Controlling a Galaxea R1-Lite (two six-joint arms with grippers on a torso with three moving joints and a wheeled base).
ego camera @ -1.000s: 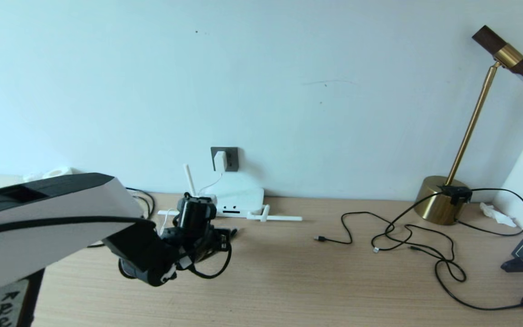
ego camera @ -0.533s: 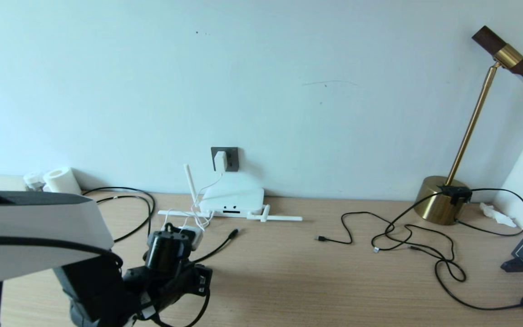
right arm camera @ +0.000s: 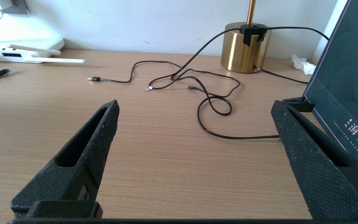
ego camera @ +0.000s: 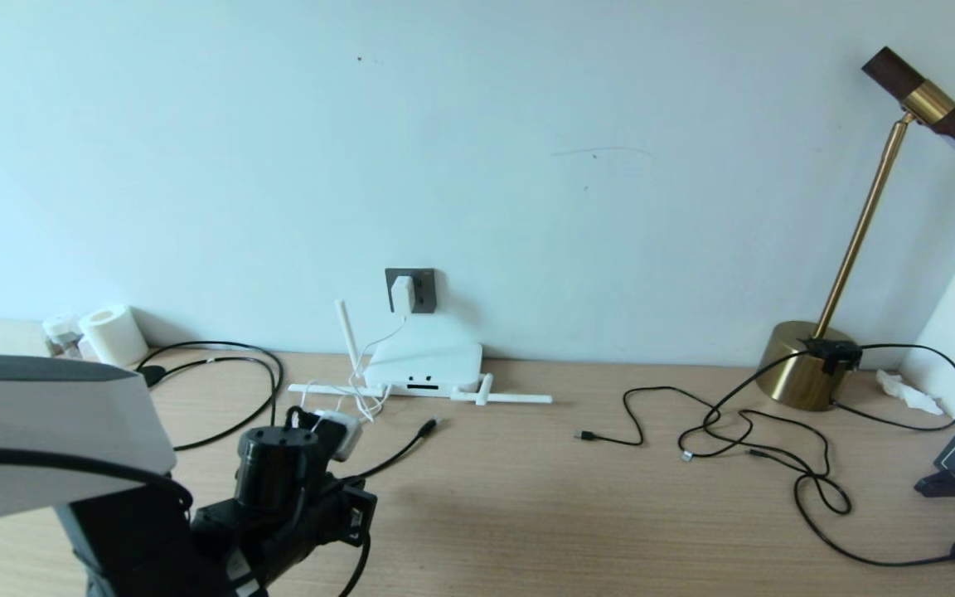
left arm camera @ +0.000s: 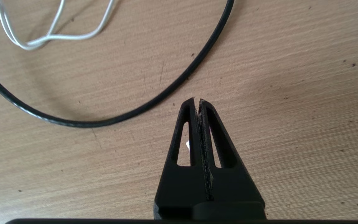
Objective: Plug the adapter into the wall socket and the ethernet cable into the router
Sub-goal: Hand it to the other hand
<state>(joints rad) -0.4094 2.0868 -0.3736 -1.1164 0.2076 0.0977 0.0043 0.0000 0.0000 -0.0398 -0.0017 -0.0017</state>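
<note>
The white adapter [ego camera: 401, 293] sits plugged into the dark grey wall socket [ego camera: 422, 290], its thin white cord [ego camera: 364, 400] running down past the router [ego camera: 426, 363]. The white router lies flat against the wall with its antennas spread. The black ethernet cable [ego camera: 233, 390] loops at the left, and its plug end [ego camera: 427, 427] lies loose on the table in front of the router. My left arm [ego camera: 278, 485] hangs low at the near left. Its gripper [left arm camera: 197, 101] is shut on nothing, just above the wood beside the black cable [left arm camera: 166, 93]. My right gripper [right arm camera: 195, 105] stands open and empty over bare table.
Thin black cables [ego camera: 743, 431] with small plugs sprawl over the right half of the table. A brass lamp base [ego camera: 805, 365] stands at the back right and a dark framed panel [right arm camera: 343, 93] leans at the right edge. A paper roll [ego camera: 113, 334] sits at the back left.
My left arm has drawn back from the router's front toward the near left, its gripper shut throughout. The ethernet plug stays where it lay on the table.
</note>
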